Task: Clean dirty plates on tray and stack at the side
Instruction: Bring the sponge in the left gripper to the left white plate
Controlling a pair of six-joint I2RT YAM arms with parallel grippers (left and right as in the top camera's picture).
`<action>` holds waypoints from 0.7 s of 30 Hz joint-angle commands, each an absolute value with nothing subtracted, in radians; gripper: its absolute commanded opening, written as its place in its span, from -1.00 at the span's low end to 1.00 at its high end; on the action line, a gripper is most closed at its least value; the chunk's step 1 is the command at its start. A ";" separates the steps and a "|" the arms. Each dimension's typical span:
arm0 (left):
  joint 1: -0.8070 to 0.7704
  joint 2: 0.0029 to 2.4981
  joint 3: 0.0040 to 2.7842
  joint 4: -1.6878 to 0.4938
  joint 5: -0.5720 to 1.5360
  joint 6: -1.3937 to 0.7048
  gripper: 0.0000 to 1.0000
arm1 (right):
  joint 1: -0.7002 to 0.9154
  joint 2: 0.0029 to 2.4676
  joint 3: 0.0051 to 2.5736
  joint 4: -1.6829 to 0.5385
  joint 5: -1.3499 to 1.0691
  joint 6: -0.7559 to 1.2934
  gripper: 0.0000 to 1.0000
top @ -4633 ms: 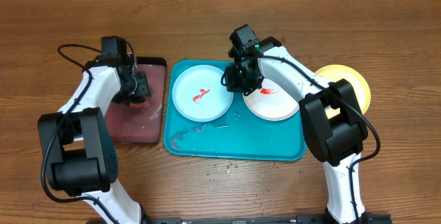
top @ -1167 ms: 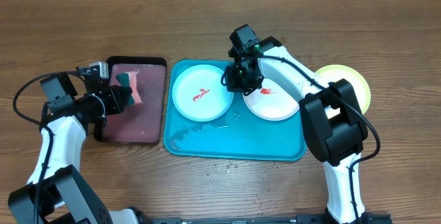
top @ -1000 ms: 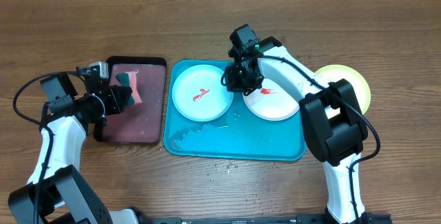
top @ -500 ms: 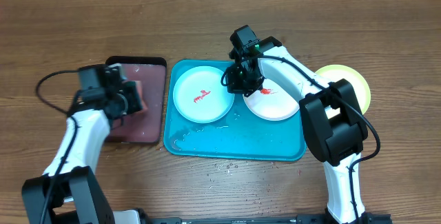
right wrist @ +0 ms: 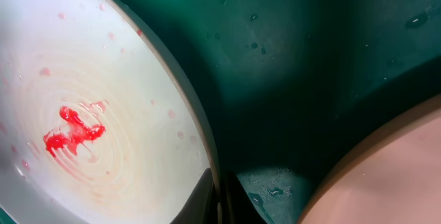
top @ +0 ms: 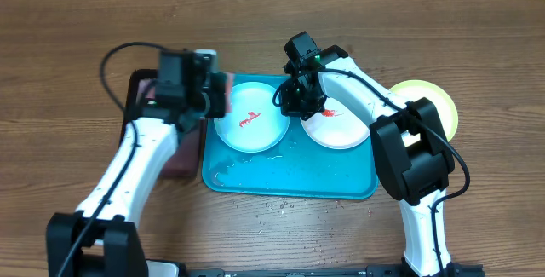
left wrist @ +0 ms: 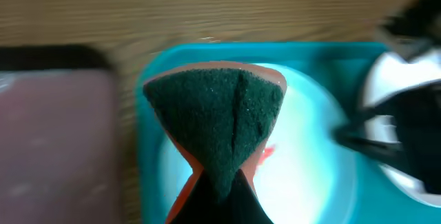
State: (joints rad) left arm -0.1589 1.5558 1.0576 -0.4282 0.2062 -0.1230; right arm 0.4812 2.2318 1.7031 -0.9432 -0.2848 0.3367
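Near edge of the wooden surface (top: 477, 226): scattered small specks (top: 274, 205) just outside the near rim of the turquoise tray (top: 294, 175). Inside the tray's near-left corner, a wet patch (top: 228, 168) with droplets.

Tray middle: two plates side by side, close but apart.
- Cyan-rimmed plate (top: 255, 134) in the left half, with a red smear (top: 248, 118) in its centre.
- White plate (top: 342, 130) in the right half, also smeared red.

Left hand (top: 213, 98), over the far-left rim of the cyan-rimmed plate:
- Fingers clamped on a sponge (left wrist: 217, 120), which has a dark green scouring face and an orange body.
- The wrist view shows the sponge pinched into a fold at the fingertips and fanning out above the plate.
- Sponge and plate do not touch.

Right hand (top: 302, 100), between the two plates at the tray's far side:
- On the wrist view the fingers (right wrist: 207, 200) are nearly together, pinching a smeared plate's rim.
- From above, that looks like the right rim of the cyan-rimmed plate.
- A second plate edge shows in the wrist view's lower right corner, with bare wet tray between.

Left of the turquoise tray: small tray (top: 184, 151), black-rimmed with a pinkish bed, largely under the left arm.

Off the tray's right edge, towards the far side: lime-green-rimmed plate (top: 443, 106) on the bare surface, partly hidden by the right arm.
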 commanded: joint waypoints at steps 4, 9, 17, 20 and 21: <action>-0.253 1.678 1.073 -0.357 0.230 -0.306 -0.92 | 0.496 2.220 1.716 -0.941 -0.294 0.342 -0.93; -0.310 1.769 1.073 -0.271 0.229 -0.369 -0.92 | 0.496 2.220 1.716 -0.941 -0.293 0.342 -0.93; -0.370 1.868 1.073 -0.226 0.136 -0.424 -0.92 | 0.495 2.220 1.716 -0.941 -0.293 0.342 -0.93; -0.364 1.869 1.073 -0.289 0.049 -0.465 -0.92 | 0.495 2.220 1.716 -0.941 -0.290 0.342 -0.93; -0.359 1.867 1.074 -0.305 0.044 -0.475 -0.92 | 0.495 2.220 1.716 -0.941 -0.290 0.342 -0.93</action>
State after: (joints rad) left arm -0.3717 1.8549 1.0588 -0.2741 0.1432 -0.4152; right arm 0.4915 2.2322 1.7031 -0.9447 -0.2848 0.3393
